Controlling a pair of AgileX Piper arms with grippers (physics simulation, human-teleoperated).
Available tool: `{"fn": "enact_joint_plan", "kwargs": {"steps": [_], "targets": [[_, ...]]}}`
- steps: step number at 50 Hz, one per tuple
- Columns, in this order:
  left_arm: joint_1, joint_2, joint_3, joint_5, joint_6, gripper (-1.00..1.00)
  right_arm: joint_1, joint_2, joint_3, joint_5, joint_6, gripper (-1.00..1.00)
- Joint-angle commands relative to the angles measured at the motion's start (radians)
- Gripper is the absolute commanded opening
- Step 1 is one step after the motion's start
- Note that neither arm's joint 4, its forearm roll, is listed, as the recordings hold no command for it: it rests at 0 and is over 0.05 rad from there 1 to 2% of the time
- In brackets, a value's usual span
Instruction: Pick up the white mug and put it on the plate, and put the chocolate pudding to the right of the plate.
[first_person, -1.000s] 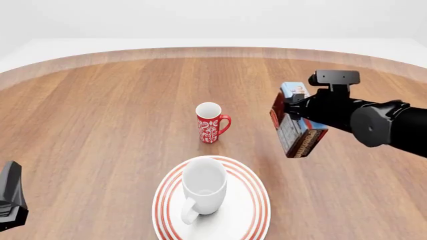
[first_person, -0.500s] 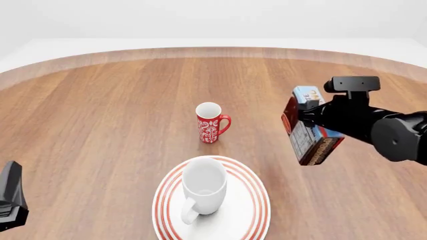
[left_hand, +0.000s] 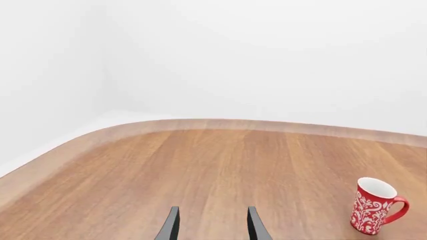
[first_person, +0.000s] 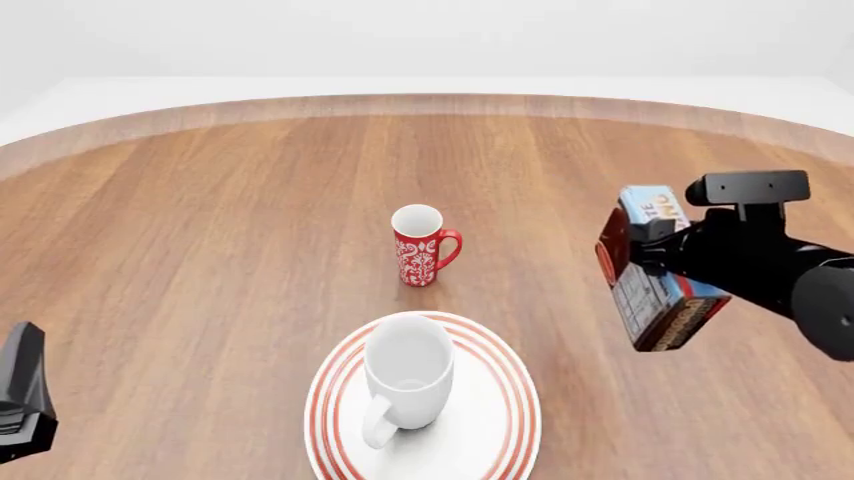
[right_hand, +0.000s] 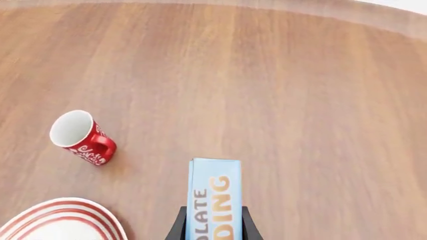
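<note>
Nearest the camera in the front view, the plate (first_person: 497, 436) lies on the wooden table (first_person: 200, 250) at about 6 o'clock, its red rings showing around the white mug (first_person: 404, 378), which stands upright on it with the handle toward the near edge. At 8 o'clock, low in the corner, sits the left gripper (left_hand: 212, 226); its wrist view shows two dark fingertips spread apart with nothing but bare table between them (released, then).

Farther out, at about 3 o'clock from the plate and held above the table, the chocolate pudding (first_person: 651, 275) hangs tilted in the right gripper (right_hand: 212, 220). The right wrist view shows the dark fingers clamped on either side of the carton's light blue face, so it is grasping the pudding. I cannot tell how high above the wood it is.

Beyond the plate, at 12 o'clock, a red mug (first_person: 422, 246) with white pattern stands upright, apart from everything else.
</note>
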Motion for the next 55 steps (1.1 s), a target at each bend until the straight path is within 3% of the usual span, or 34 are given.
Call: {"fn": "enact_joint_plan", "kwargs": {"steps": [1,24,55], "targets": [[-0.001,0.000,0.001,0.000,0.003,1.00,-0.049,-0.060,0.037,0.019,-0.008,-1.00],[-0.002,0.000,0.001,0.002,0.005,1.00,-0.083,-0.184,0.137,0.068,-0.054,-1.00],[-0.006,0.000,0.002,0.002,0.008,1.00,-0.100,-0.220,0.246,0.062,-0.085,-1.00]]}}
